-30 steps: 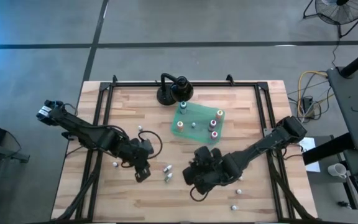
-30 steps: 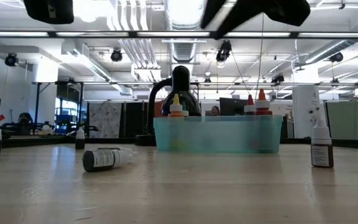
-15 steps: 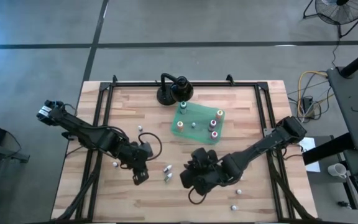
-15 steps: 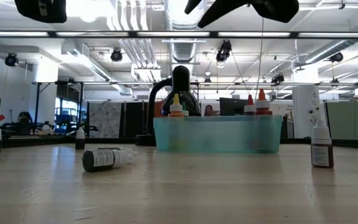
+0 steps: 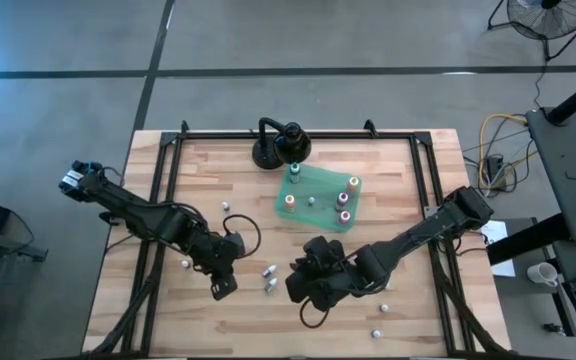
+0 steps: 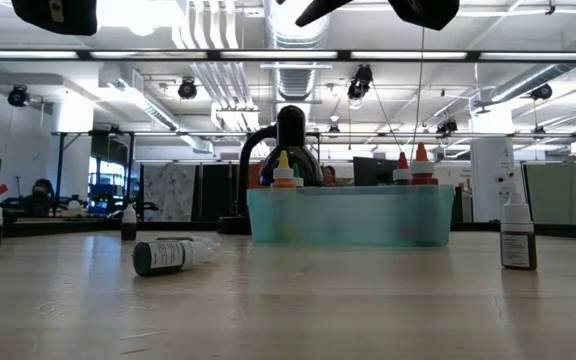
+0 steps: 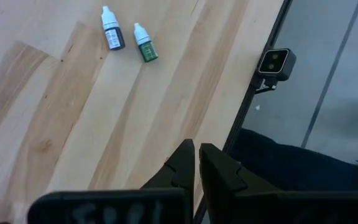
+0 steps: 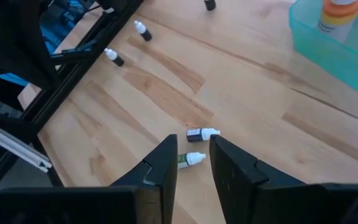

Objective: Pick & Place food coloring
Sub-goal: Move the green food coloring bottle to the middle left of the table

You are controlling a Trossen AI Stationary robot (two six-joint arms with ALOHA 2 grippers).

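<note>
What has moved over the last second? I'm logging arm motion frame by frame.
The right gripper slid leftward over the table toward the two lying bottles, holding nothing. The left gripper, shut and empty, drifted slightly toward the table's near edge. The green tray, its upright bottles and the loose bottles stayed put.

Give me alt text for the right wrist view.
The right gripper hangs open above two food coloring bottles lying side by side on the wooden table. Two more bottles sit near the table's edge, and a teal tray holds an orange-capped bottle.
</note>
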